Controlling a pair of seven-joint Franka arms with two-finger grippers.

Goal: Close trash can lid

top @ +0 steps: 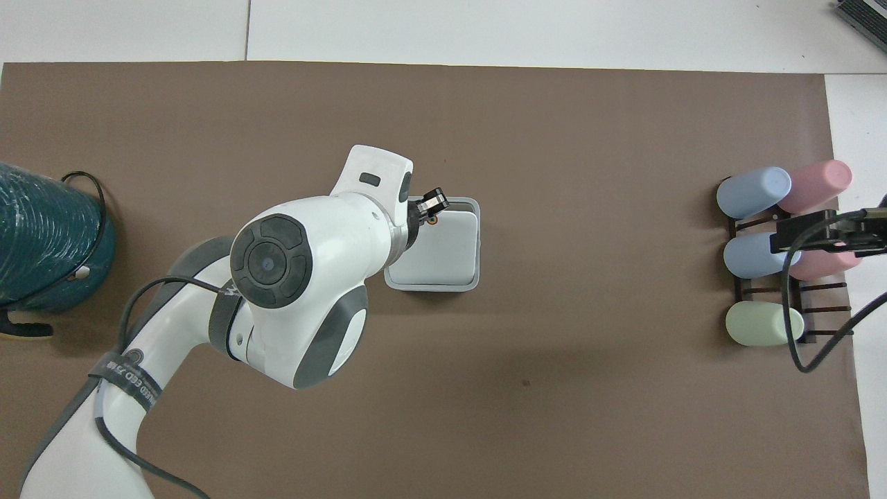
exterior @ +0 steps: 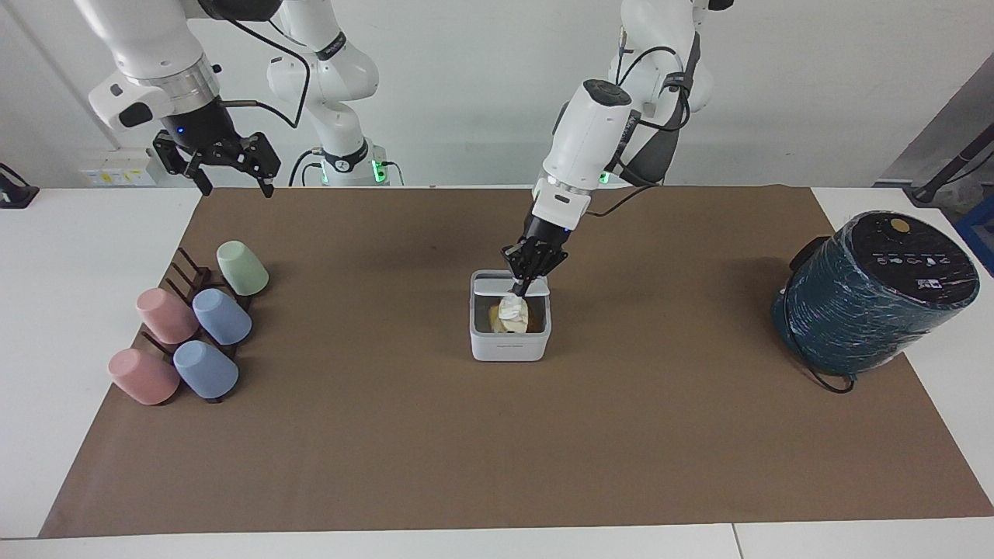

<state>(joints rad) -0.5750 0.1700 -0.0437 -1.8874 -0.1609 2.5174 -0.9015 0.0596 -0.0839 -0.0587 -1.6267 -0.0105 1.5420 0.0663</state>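
Note:
The small white trash can (exterior: pixel 509 346) stands mid-mat, and its rim shows in the overhead view (top: pixel 477 244). Its lid (exterior: pixel 489 286) is tilted most of the way down. From above the lid (top: pixel 447 249) covers nearly the whole opening, with the orange dot on its outer face beside my fingertips. From the facing view, crumpled white paper (exterior: pixel 512 310) still shows under the lid's free edge. My left gripper (exterior: pixel 519 286) is shut and its tips press on the lid; it also shows in the overhead view (top: pixel 433 205). My right gripper (exterior: pixel 227 177) waits open, raised above the cup rack.
A large dark teal cylindrical appliance (exterior: pixel 874 291) with a black cord stands at the left arm's end of the table. A dark rack with several pastel cups (exterior: pixel 190 326) lies at the right arm's end. A brown mat (exterior: pixel 497 450) covers the table.

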